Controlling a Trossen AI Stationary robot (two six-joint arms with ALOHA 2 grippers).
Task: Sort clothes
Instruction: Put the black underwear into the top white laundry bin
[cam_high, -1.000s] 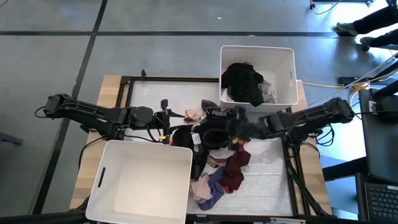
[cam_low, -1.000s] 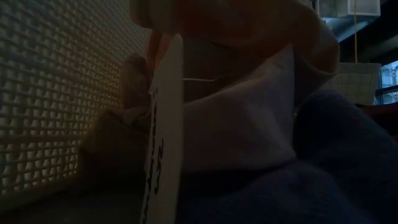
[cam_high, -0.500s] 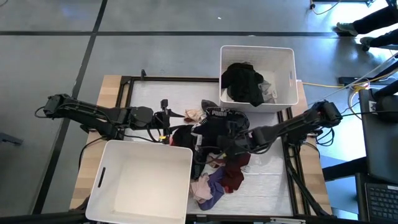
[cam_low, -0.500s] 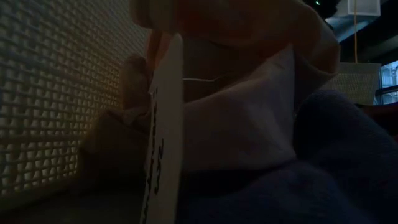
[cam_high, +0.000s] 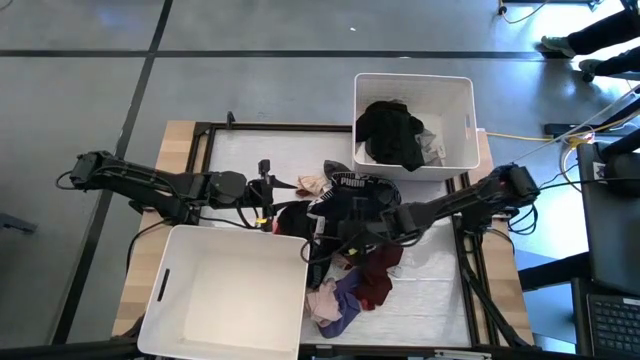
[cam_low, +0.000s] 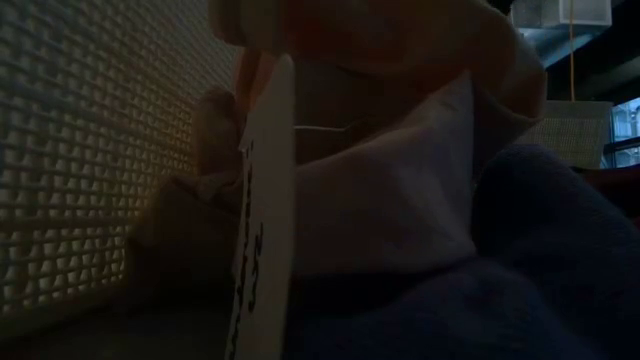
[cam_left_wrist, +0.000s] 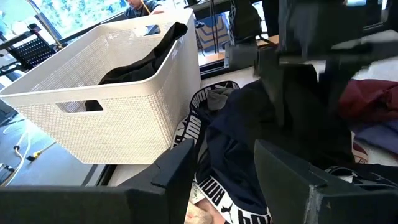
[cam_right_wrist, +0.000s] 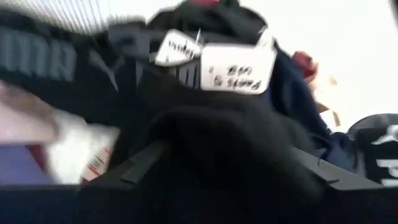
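Observation:
The clothes lie in a heap (cam_high: 352, 240) at the table's middle: black garments with white lettering (cam_high: 350, 185), a maroon one (cam_high: 380, 275), and pink and purple ones (cam_high: 335, 300) at the near edge. My right gripper (cam_high: 338, 238) reaches low over the heap from the right. In its wrist view its fingers (cam_right_wrist: 140, 163) stand wide apart, open, with a bunched black garment (cam_right_wrist: 230, 134) between them. My left gripper (cam_high: 272, 200) waits open at the heap's left side, facing the dark clothes (cam_left_wrist: 249, 137). My right gripper stands with one finger on either side of the bunched black garment (cam_right_wrist: 230, 134), coming at the heap from the table's right, slanting down. Whether the fingers touch the cloth, I cannot tell.
A white bin (cam_high: 462, 100) with black clothes inside stands at the far right. A second white bin (cam_high: 200, 300) stands at the near left, its wall against the heap. The low view is filled by that bin's wall (cam_low: 70, 150) and pale cloth (cam_low: 400, 200).
My right gripper has gone toward the table's left and near edges, from the far right part of the heap to its middle, and down onto it. The clothes lie as before.

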